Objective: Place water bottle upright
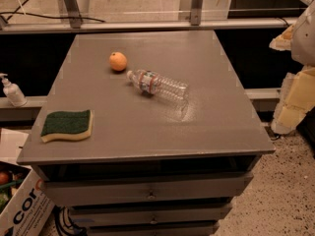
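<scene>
The water bottle (158, 85) lies on its side near the middle of the grey table top (147, 127). It is clear ribbed plastic with a red-white-blue label band, and its white cap points back-left toward an orange (118, 61). The orange sits just behind and left of the cap, a small gap apart. My gripper (296, 96) is at the right edge of the view, beyond the table's right side and well away from the bottle. It holds nothing that I can see.
A green-and-yellow sponge (67, 125) lies at the front left of the table. A small white pump dispenser (12, 91) stands on a ledge to the left. Drawers (147, 191) are below the top. A cardboard box (19, 205) sits on the floor at the lower left.
</scene>
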Tool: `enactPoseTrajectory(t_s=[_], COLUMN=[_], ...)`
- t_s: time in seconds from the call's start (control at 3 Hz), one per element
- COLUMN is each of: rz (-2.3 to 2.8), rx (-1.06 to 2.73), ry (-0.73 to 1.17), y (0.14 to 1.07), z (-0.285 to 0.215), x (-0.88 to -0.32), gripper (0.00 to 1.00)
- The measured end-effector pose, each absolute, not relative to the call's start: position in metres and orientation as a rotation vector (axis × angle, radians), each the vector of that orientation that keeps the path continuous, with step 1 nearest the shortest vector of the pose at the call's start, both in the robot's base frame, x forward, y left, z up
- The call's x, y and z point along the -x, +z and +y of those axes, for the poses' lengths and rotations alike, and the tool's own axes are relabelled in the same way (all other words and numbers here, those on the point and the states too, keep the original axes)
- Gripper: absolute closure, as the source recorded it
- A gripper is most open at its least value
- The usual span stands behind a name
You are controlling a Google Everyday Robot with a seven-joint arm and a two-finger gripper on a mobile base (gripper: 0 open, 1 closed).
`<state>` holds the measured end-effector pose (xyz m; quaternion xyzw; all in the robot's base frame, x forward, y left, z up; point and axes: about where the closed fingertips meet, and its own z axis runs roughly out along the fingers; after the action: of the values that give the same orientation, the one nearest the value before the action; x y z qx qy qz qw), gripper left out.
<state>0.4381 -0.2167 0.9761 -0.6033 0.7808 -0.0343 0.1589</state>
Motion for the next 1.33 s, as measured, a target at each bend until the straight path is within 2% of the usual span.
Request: enactPoseTrajectory(t_s=[0.67,1.33], rz=[2.205,2.194], rx=[1.729,1.696], ry=[-0.075,0.043], y=[0.978,0.962], z=[-0.208,-0.138], x=[-0.442,-0.475], gripper=[0.0,0.0])
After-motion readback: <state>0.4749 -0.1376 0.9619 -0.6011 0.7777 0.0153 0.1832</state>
